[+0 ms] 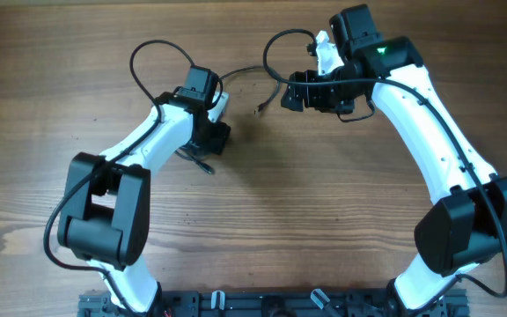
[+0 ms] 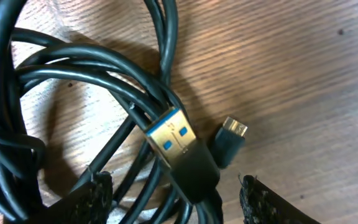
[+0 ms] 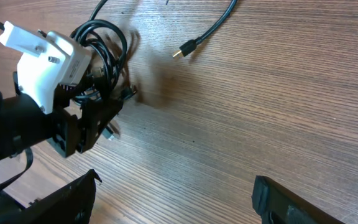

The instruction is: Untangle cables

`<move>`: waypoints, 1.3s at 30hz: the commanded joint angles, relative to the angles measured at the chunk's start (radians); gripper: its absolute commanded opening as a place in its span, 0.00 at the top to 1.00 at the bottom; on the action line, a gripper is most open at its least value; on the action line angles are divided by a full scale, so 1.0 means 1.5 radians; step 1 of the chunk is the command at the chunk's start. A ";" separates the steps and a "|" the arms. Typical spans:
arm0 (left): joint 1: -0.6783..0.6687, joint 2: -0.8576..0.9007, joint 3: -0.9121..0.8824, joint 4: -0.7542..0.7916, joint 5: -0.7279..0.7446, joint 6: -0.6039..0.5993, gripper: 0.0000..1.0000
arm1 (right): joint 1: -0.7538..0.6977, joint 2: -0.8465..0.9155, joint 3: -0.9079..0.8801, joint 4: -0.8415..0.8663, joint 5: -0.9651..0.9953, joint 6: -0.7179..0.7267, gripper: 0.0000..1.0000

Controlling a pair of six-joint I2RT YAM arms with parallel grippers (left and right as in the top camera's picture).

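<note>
The cables lie as a tangled black bundle (image 2: 73,81) under my left gripper (image 2: 174,180), which is open. Several strands and the body of a blue-tongued USB plug (image 2: 173,134) run between its fingers (image 2: 92,193). A smaller silver-tipped plug (image 2: 232,138) rests on the wood beside it. From overhead the bundle (image 1: 196,158) peeks out below the left gripper (image 1: 211,141). One loose cable (image 1: 249,75) trails right and ends in a gold tip (image 3: 182,51). My right gripper (image 3: 176,178) hovers open over bare wood, right of the bundle (image 3: 107,43), nothing between its fingers.
The wooden table (image 1: 324,202) carries both arms. Thicker arm cables (image 1: 271,48) loop above the left wrist (image 1: 148,53) and beside the right wrist. A black rail (image 1: 262,304) runs along the near edge between the arm bases.
</note>
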 commanded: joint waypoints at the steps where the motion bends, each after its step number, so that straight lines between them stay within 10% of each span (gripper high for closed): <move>1: -0.001 0.043 -0.006 0.005 -0.022 -0.004 0.33 | 0.002 -0.001 0.017 0.001 0.008 -0.013 0.17; 3: -0.010 0.059 -0.006 0.002 -0.019 -0.004 0.37 | 0.002 -0.001 0.017 0.001 0.008 -0.013 0.17; 8: -0.029 0.061 -0.005 -0.001 -0.016 -0.025 0.96 | 0.002 -0.001 0.017 0.001 0.008 -0.013 0.17; 15: 0.023 0.002 0.045 -0.066 0.196 -0.066 0.96 | 0.002 -0.001 0.017 0.007 0.001 -0.013 0.19; 23: 0.222 -0.060 0.162 -0.200 1.068 -0.069 0.96 | 0.002 -0.032 0.017 0.074 -0.224 -0.146 0.20; 33: 0.250 -0.060 0.163 -0.166 1.040 -0.300 0.96 | 0.001 -0.078 0.017 0.194 -0.239 -0.139 0.16; 39: 0.229 -0.060 0.163 -0.136 0.614 -0.495 0.96 | 0.001 -0.078 0.017 0.174 -0.085 -0.038 0.16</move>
